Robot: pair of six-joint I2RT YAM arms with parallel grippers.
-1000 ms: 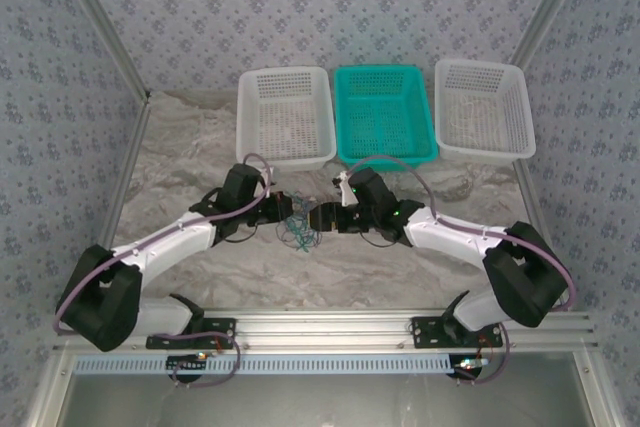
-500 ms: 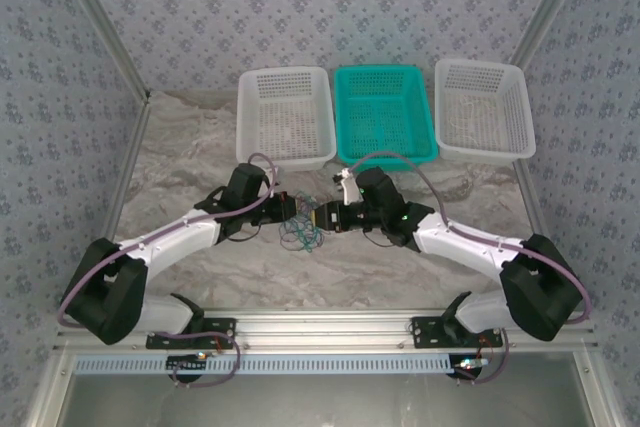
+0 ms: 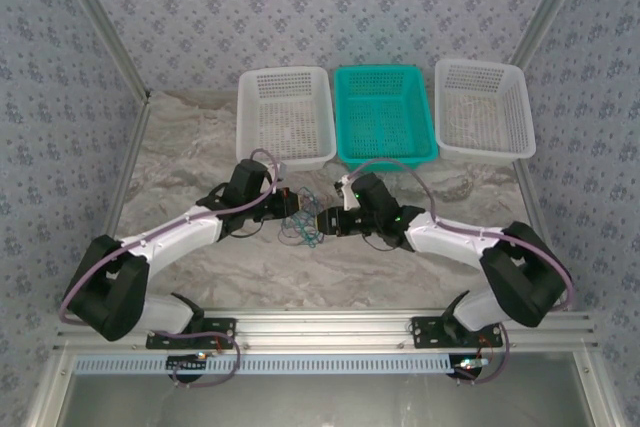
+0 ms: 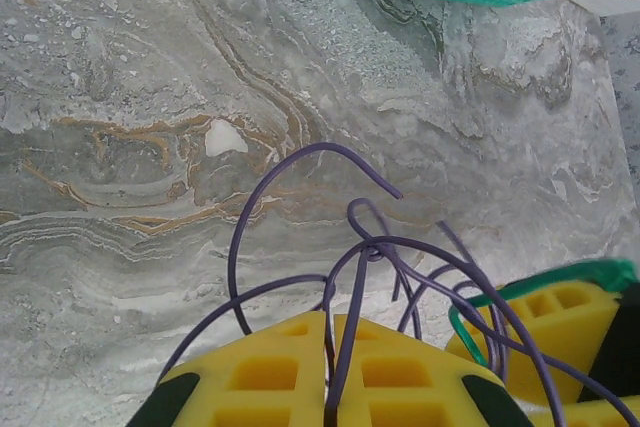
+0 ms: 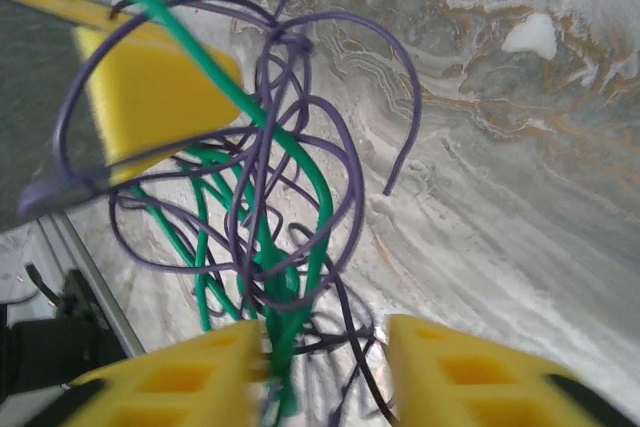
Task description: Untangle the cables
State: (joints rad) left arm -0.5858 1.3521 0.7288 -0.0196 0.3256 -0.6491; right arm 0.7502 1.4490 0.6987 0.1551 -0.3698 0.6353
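Crosswise, the cables point(image 4: 372, 247) stretch between left claw point(image 4: 330, 325), pinching purple strands, and part-open right claw point(image 5: 330, 335).

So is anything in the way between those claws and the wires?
Nothing visible is. The left gripper is pinched shut on a purple strand of the wires. The right gripper has green and purple strands lying in the gap between its fingers.

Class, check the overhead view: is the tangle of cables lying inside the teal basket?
No, the cables are out over the marble table, on the near side of the teal basket.
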